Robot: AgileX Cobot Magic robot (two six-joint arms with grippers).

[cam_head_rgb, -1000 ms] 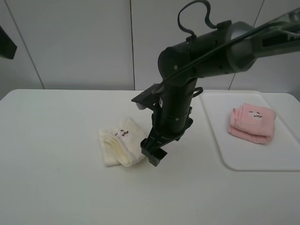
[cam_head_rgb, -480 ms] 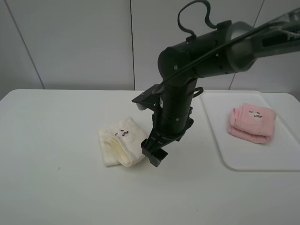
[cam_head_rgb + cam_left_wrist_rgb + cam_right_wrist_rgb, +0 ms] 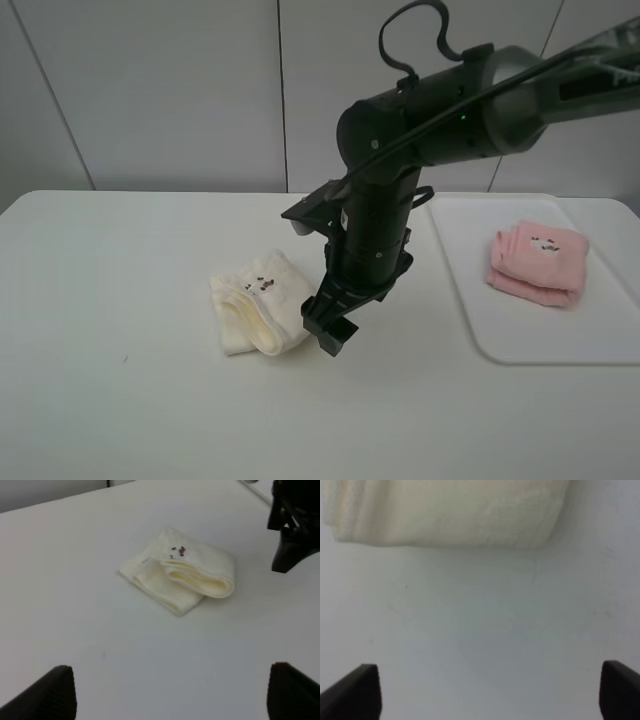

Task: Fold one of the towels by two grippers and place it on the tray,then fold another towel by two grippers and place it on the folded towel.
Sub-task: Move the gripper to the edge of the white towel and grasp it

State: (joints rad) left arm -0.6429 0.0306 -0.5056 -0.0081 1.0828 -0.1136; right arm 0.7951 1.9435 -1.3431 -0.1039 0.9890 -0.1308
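1. The bare white desk is seen nearest the high camera, with nothing lying on it there.
2. The cream-white towel is found folded on the desk, its rolled edge turned toward the camera and its long axis running diagonally.
3. The right pincer is held low, just beside the towel's right edge; its tips are spread wide in the wrist view and nothing is gripped. The towel lies to this pincer's left, so this arm is judged the nearer.
4. The left pincer is kept well back, wide open and empty.
5. Farther right, the pink towel is seen folded on the tray, where the cream one is to be stacked.
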